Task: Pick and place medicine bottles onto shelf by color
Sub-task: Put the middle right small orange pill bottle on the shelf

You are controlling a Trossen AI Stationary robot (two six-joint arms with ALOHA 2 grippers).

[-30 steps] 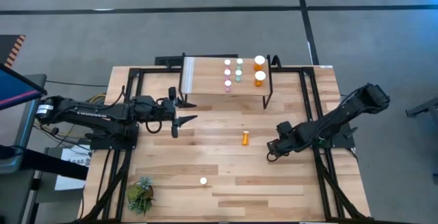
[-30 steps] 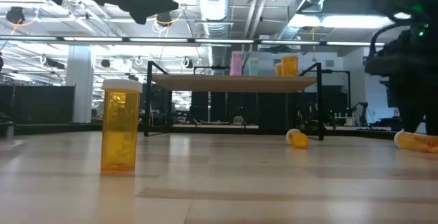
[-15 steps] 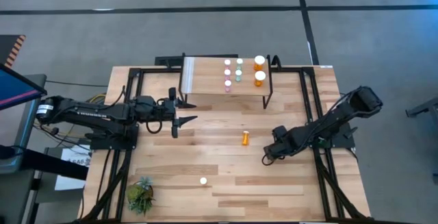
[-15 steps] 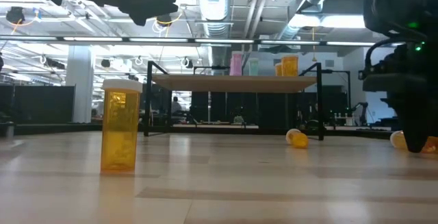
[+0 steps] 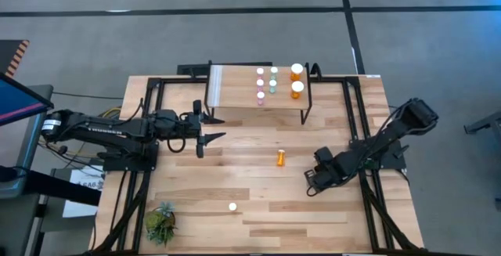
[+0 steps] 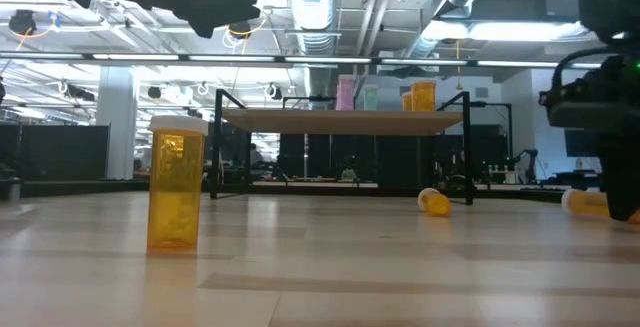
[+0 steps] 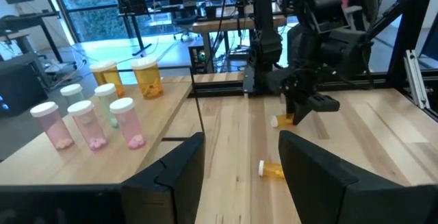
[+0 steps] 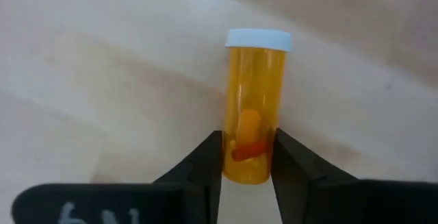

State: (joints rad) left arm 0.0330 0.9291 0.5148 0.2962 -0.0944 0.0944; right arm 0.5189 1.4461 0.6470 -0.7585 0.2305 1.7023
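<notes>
- My right hand (image 8: 248, 157) is low on the worktop (image 5: 258, 201), grasping a small orange bottle (image 8: 254, 107) that lies on its side.
- My left hand (image 5: 210, 128) waits released near the shelf (image 5: 235, 91).
- Seven bottles stand on the shelf.
- One more orange bottle (image 5: 280, 158) lies on the worktop, and another (image 6: 176, 183) stands near the plant (image 5: 161, 223).

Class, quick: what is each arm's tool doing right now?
Left tool: open, empty, near the shelf.
Right tool: closed on an orange bottle lying on the table.
</notes>
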